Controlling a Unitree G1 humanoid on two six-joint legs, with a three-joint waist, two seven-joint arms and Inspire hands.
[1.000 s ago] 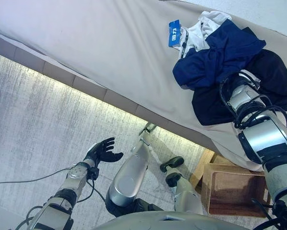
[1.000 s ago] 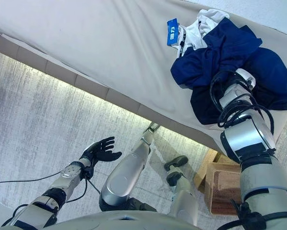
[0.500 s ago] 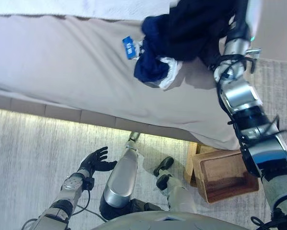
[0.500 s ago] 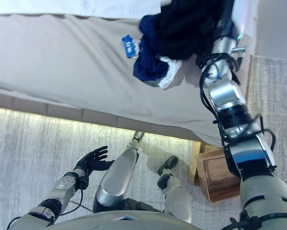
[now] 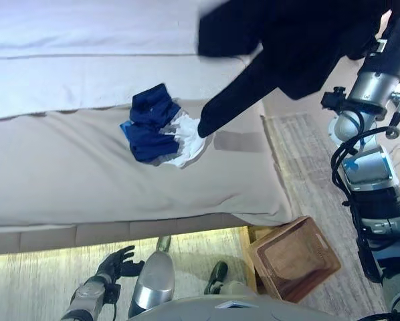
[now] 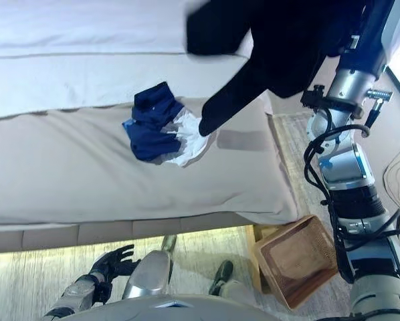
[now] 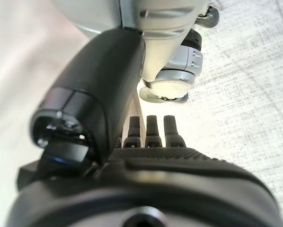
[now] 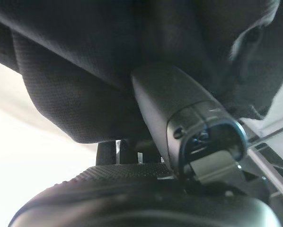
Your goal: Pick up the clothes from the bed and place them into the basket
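A black garment (image 5: 300,47) hangs in the air over the bed's right end, one sleeve dangling clear of the mattress. My right hand (image 8: 189,118) is shut on it; its thumb presses into the cloth and its fingers are buried in the folds. On the beige bed (image 5: 66,174) a dark blue garment (image 5: 148,127) lies crumpled together with a white one (image 5: 186,144). The brown wicker basket (image 5: 278,231) stands on the floor off the bed's near right corner. My left hand (image 5: 116,261) hangs about level with the bed's top at the lower left, open and holding nothing.
White bedding (image 5: 86,40) covers the far part of the bed. A pale rug (image 5: 307,167) lies on the floor to the right of the bed, beyond the basket.
The camera has swung, so the whole scene has shifted. My right arm has lifted the black garment off the pile; the blue and white clothes stayed on the bed.
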